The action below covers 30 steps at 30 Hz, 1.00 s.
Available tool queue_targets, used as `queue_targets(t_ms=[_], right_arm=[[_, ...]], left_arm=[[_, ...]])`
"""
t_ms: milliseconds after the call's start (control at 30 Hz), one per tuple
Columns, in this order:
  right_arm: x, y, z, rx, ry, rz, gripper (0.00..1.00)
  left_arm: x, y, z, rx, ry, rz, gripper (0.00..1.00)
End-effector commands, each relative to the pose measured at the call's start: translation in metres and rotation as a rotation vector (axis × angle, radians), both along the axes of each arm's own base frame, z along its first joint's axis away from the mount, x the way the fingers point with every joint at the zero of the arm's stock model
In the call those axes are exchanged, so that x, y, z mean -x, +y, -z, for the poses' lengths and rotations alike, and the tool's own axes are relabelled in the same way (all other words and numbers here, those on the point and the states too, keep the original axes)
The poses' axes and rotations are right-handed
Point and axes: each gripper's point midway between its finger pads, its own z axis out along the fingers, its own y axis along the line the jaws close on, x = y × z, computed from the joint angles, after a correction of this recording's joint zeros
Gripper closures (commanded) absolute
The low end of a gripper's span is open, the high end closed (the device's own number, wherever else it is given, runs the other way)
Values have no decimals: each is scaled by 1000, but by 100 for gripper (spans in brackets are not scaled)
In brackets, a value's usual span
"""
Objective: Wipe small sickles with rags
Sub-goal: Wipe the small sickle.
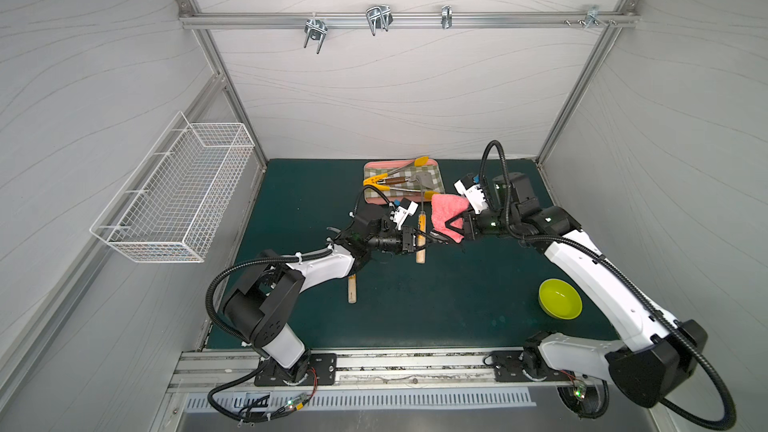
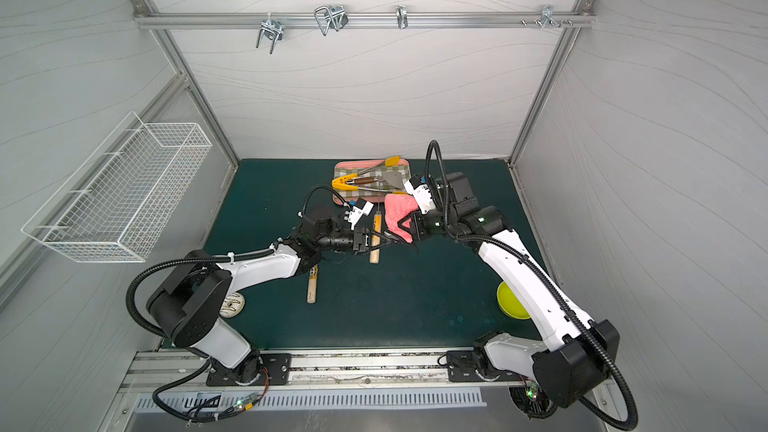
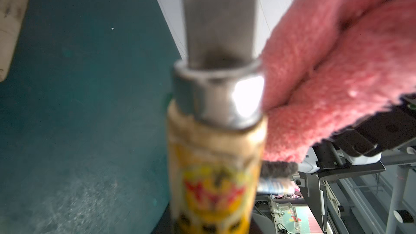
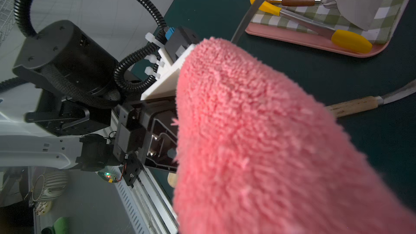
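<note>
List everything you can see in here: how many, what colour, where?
small sickles: two seen from above, grey blade, pale handle; held sickle in the left gripper, lying sickle on the mat, partly under the left arm.
rag: one, pink, in the right gripper.
tray: one, pink-rimmed, checked, far side of the mat.
tongs: one, metal with yellow tips, in the tray.
spatula: one, metal with brown handle, in the tray.
bowl: one, lime green, on the mat by the right arm.
wire basket: one, white, hung on the robot's left.
hooks: four, silver, on the back rail.
arms: two, white and black; grippers black, both shut.
</note>
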Motion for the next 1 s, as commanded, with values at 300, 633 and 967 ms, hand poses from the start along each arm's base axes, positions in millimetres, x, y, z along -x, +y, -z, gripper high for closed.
queue_targets(t_ms=[300,633,967], right_arm=[[-3,-5,-3,218,63,-5,100],[-3,37,19,261,148,-102,100],[-17,38,85,371,300,-52,100]], left_arm=[[3,36,50,-459,-181,-15,100],[13,38,67,-715,-371,33,100],[21,33,49,-727,-507,-20,100]])
